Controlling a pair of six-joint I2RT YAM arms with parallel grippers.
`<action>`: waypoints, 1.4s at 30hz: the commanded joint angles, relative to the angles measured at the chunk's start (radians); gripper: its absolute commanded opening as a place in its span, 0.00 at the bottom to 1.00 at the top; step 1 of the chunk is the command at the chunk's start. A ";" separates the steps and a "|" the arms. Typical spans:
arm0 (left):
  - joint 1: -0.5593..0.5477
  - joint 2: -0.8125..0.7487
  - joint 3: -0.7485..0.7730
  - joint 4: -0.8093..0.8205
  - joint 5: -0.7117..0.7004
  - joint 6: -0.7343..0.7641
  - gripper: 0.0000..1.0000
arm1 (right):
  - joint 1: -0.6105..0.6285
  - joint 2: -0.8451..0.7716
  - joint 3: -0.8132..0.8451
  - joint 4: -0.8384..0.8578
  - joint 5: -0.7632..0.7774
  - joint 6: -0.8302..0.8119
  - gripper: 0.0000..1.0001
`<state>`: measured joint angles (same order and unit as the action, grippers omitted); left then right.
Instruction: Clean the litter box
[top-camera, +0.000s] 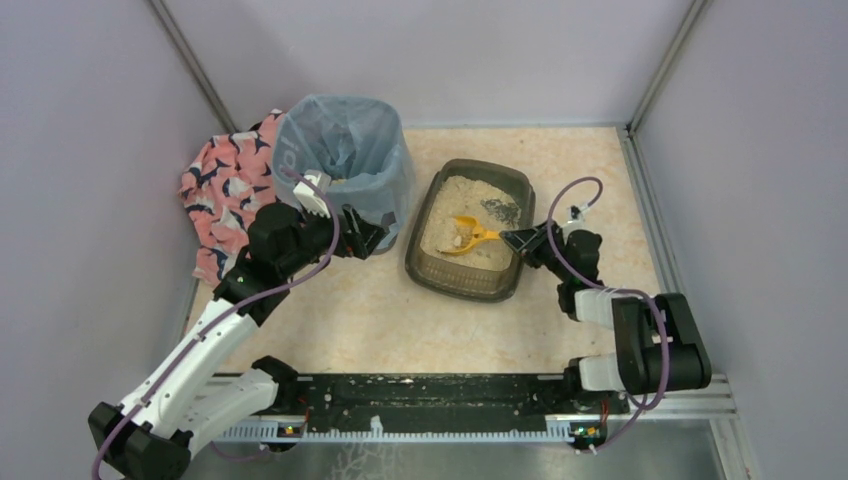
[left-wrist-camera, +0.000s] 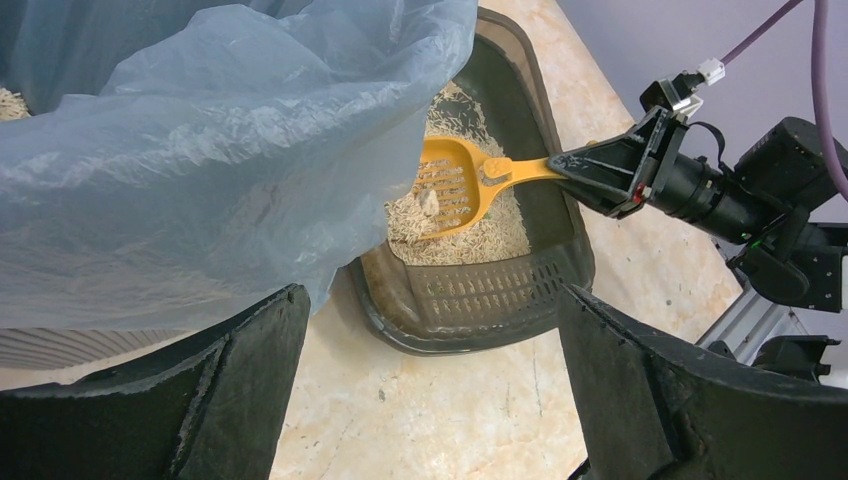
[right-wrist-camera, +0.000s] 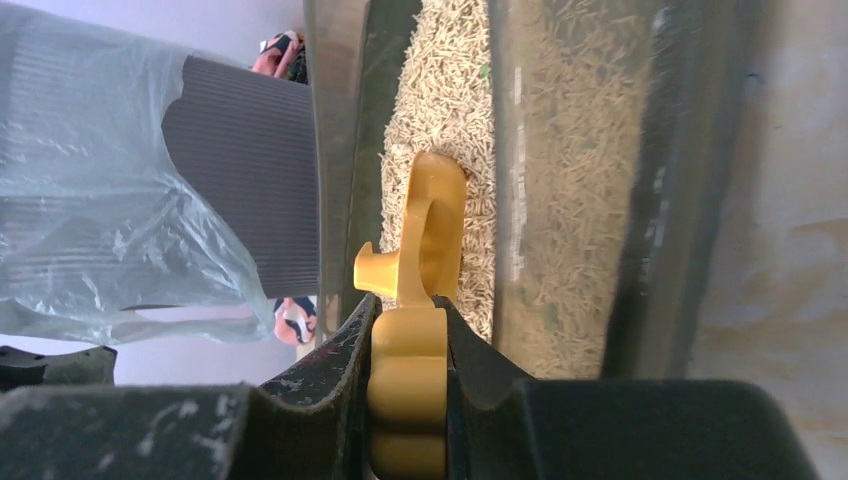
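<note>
Right claw (top-camera: 521, 239): clamping tight on the handle of a yellow slotted plastic scoop (top-camera: 466, 236). The scoop's head is resting in beige granular litter and carrying a pale clump (left-wrist-camera: 430, 203).
Shallow dark grey-brown plastic litter box (top-camera: 462, 287): sitting mid-bench, just right of a tall bin lined with a light blue bag (top-camera: 345, 150).
Left claw (top-camera: 366, 231): hanging wide open, gripping nothing, by the bin's near side.
Pink patterned cloth (top-camera: 222, 185): lying left of the bin on the beige marbled bench (top-camera: 330, 310).
</note>
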<state>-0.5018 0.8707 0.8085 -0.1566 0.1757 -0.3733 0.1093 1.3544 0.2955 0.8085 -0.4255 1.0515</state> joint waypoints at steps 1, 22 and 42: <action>0.004 0.002 0.001 0.021 -0.007 -0.003 0.99 | -0.066 -0.031 0.031 -0.009 -0.085 -0.011 0.00; 0.003 0.001 0.013 0.004 -0.034 0.002 0.99 | -0.281 0.025 0.053 0.197 -0.301 0.095 0.00; 0.004 0.012 0.030 0.008 -0.025 -0.017 0.99 | -0.327 0.290 -0.025 0.732 -0.400 0.329 0.00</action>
<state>-0.5018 0.8864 0.8131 -0.1642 0.1467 -0.3740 -0.2317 1.6238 0.2485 1.3731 -0.7959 1.3514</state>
